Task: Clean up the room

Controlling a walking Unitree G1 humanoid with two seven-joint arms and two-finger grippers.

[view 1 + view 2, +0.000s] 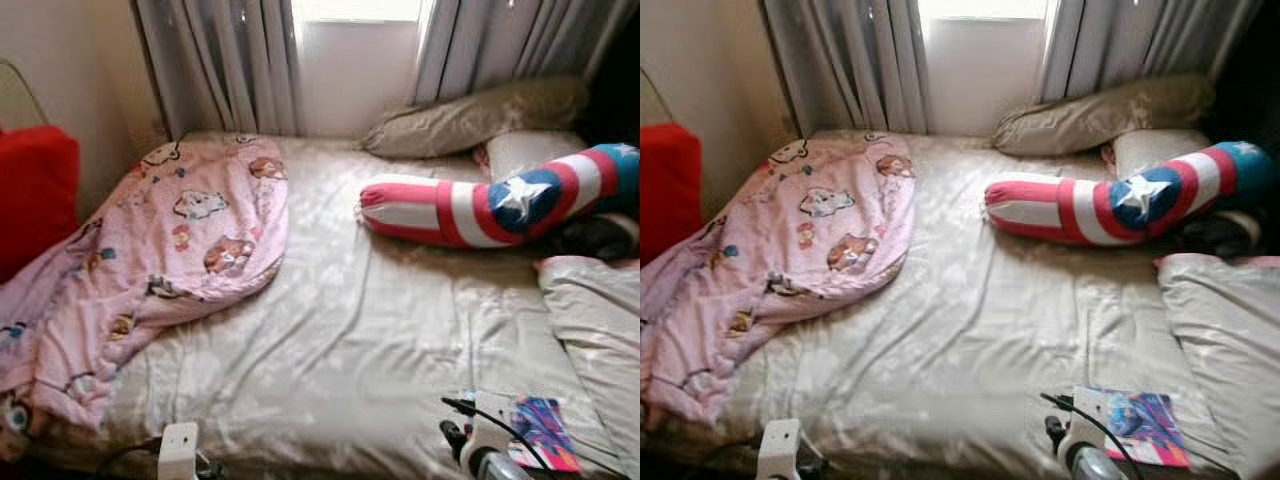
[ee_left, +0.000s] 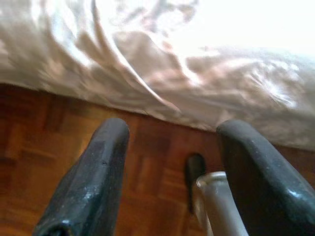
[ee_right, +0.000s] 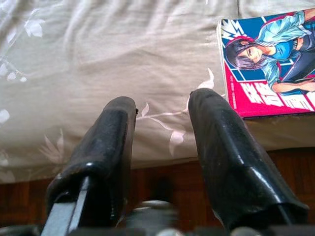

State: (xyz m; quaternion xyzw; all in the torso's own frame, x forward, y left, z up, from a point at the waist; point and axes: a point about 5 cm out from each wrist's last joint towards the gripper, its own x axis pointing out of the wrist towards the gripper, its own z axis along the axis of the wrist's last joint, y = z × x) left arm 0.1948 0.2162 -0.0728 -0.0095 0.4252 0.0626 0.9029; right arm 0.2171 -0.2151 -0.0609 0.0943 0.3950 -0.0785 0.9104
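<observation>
A comic book (image 3: 268, 64) lies at the bed's (image 1: 330, 330) near edge, just beside the open right hand (image 3: 162, 105). The left hand (image 2: 170, 130), also open, hangs over wooden floor (image 2: 44, 147).

Grey curtains (image 1: 225, 60) hung at the head of the bed, either side of a bright window (image 1: 355, 10). Cream wall (image 1: 70, 60) ran along the bed's left side. Red cushioned thing (image 1: 35, 195) stood against that wall, just beside the bed; can't tell what it was. Brown parquet floor (image 2: 44, 147) showed below the mattress edge in both wrist views
</observation>
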